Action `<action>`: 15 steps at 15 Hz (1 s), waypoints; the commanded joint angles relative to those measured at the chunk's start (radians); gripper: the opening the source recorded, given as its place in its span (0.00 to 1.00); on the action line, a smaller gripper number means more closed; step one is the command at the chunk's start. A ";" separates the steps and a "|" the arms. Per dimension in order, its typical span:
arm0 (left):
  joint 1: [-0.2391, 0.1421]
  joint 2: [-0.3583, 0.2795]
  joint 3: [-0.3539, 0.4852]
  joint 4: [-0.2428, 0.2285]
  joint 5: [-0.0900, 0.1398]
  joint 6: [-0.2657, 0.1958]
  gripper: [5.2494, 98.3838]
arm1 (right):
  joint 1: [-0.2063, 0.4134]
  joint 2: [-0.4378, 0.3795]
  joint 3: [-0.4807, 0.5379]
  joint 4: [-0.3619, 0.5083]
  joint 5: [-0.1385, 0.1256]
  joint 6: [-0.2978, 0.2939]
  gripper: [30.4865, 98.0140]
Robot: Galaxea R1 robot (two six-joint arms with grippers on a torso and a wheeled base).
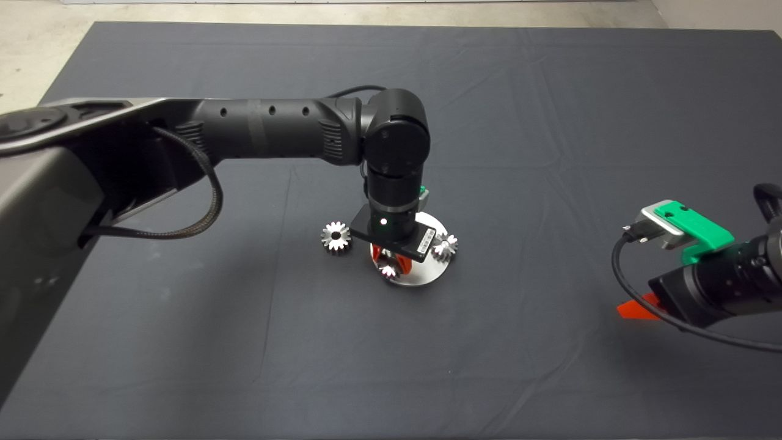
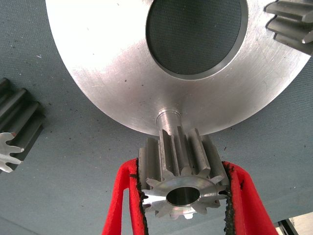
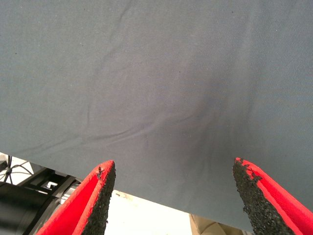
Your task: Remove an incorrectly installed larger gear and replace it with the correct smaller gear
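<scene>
Risked jamming the smaller gear on the post if tilted, or dropping it if released off-centre. Gripped that gear with the left gripper, teeth pressed between its 2 pads, in line with the post at the disc edge. Left the larger gear on the mat beside the disc. Parked the right gripper spread wide near the mat's edge.
</scene>
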 commanded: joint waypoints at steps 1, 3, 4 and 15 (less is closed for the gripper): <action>0.050 -0.002 -0.029 0.058 0.040 0.015 0.19 | 0.014 0.001 0.005 0.002 -0.071 0.006 0.49; 0.050 0.001 -0.023 0.058 0.040 0.015 0.18 | 0.014 0.001 0.005 0.002 -0.071 0.006 0.49; 0.050 -0.001 -0.024 0.057 0.040 0.015 0.18 | 0.014 0.001 0.005 0.002 -0.071 0.006 0.49; -0.095 0.004 0.029 -0.107 0.060 0.014 0.18 | 0.014 0.020 -0.004 0.002 -0.071 0.006 0.49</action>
